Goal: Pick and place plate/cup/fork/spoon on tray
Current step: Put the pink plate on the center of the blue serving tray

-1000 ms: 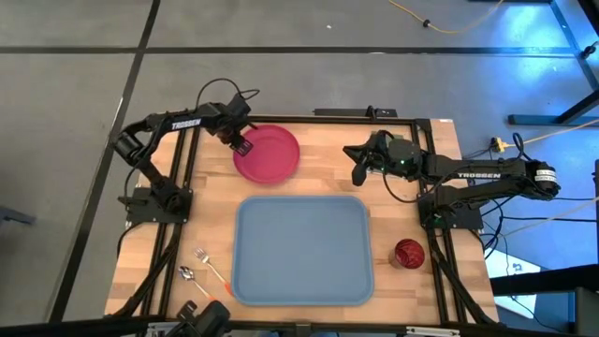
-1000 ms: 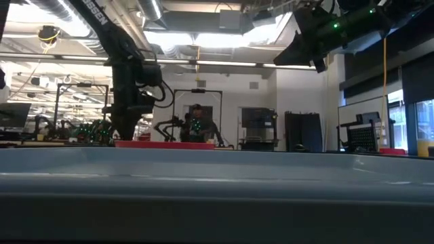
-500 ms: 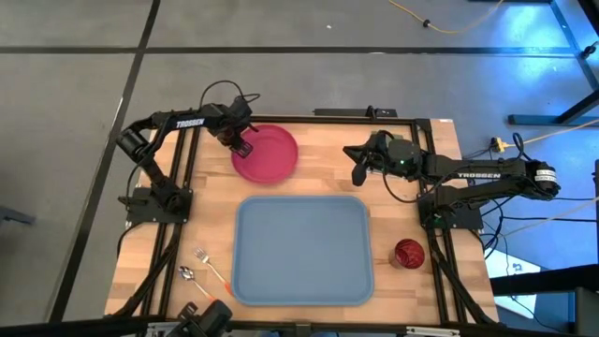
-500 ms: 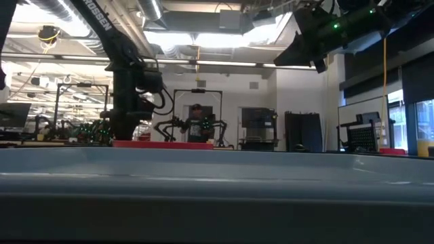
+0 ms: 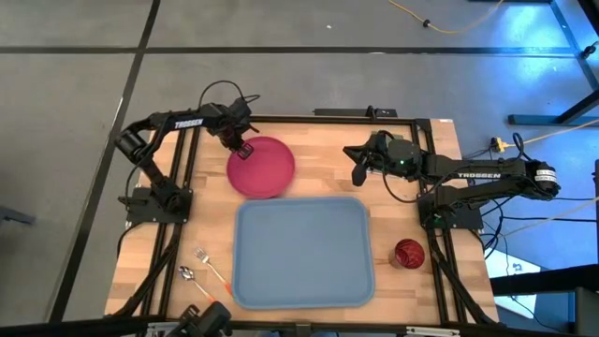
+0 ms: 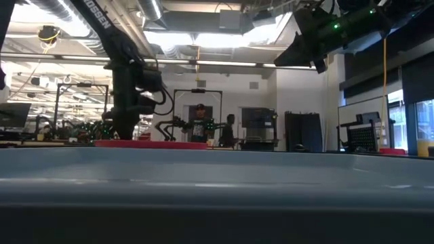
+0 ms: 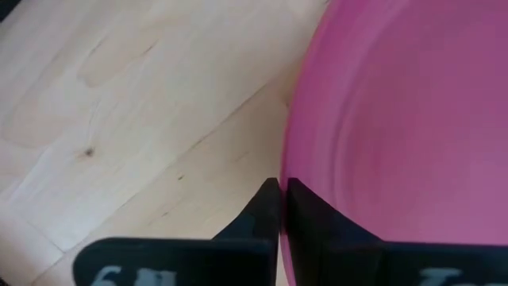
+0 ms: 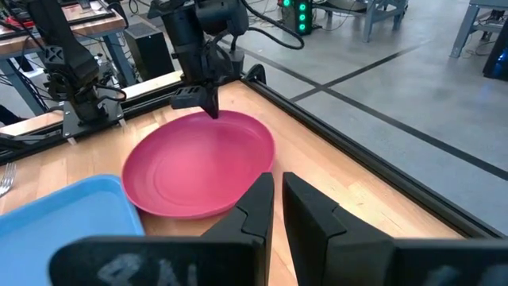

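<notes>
The pink-red plate [image 5: 262,167] lies at the far left of the table, its near edge at the far rim of the light blue tray [image 5: 301,251]. My left gripper [image 5: 242,148] is shut on the plate's far-left rim. My right gripper [image 5: 358,175] hovers right of the plate, shut and empty. The dark red cup [image 5: 408,253] stands on the table right of the tray. The fork [image 5: 211,265] and spoon [image 5: 192,274] lie on the table by the tray's near-left corner. My left gripper pinches the plate's far-left rim [image 7: 287,159] between its two fingers, one over the plate's inside and one outside it. The fingers [image 8: 213,110] come from above, pointing down. The plate stays low and near level; I cannot tell whether it is clear of the table.
Black metal rails [image 5: 178,187] run along the table's left, right and far sides. Bare wood shows between the plate and my right gripper. People stand in the room beyond the table in the low view [image 6: 200,125].
The plate, held at its rim by my left gripper, has shifted toward the table's near edge and a little to the left, up to the tray's far rim. My left gripper has just shut on it and has moved only a little.
</notes>
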